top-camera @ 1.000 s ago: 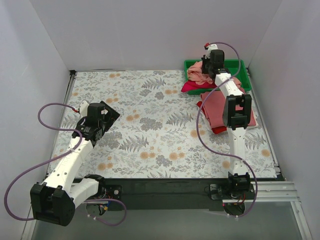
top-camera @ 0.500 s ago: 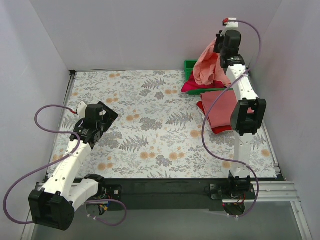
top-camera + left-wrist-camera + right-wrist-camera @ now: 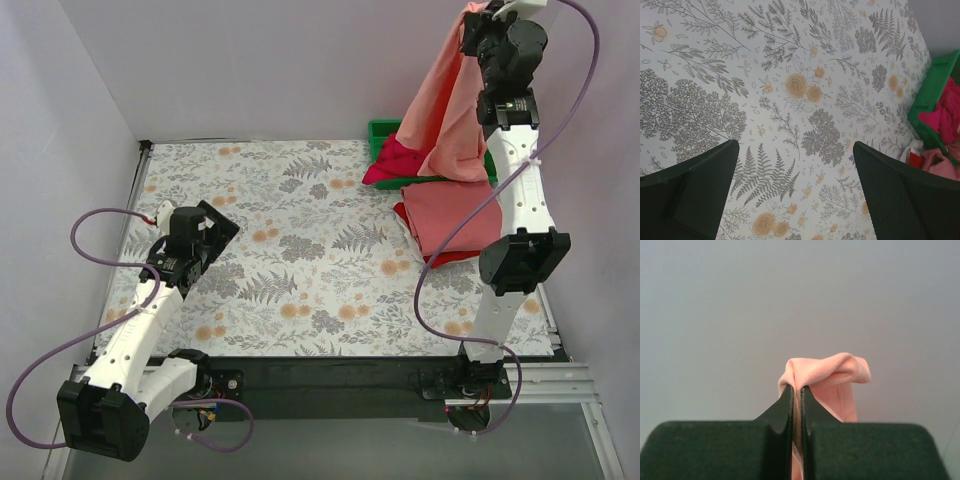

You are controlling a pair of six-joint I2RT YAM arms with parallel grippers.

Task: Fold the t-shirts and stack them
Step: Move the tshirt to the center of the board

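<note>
My right gripper (image 3: pixel 480 22) is raised high at the back right and is shut on the light salmon-pink t-shirt (image 3: pixel 452 115), which hangs down over the green tray. In the right wrist view a fold of this shirt (image 3: pixel 832 371) sticks out above my closed gripper (image 3: pixel 796 392). A magenta t-shirt (image 3: pixel 392 165) lies in the tray. A dusty rose t-shirt (image 3: pixel 445 215) lies flat on the table in front of the tray, on top of a red t-shirt (image 3: pixel 436 260). My left gripper (image 3: pixel 215 228) is open and empty above the table's left side (image 3: pixel 795 150).
The green tray (image 3: pixel 380 133) stands at the back right corner; it also shows in the left wrist view (image 3: pixel 930 95). White walls close in the table on three sides. The floral tablecloth (image 3: pixel 300 250) covers the whole table.
My right gripper has risen from the tray with the salmon-pink t-shirt, pulling it up until it hangs long. My left arm has barely moved.
</note>
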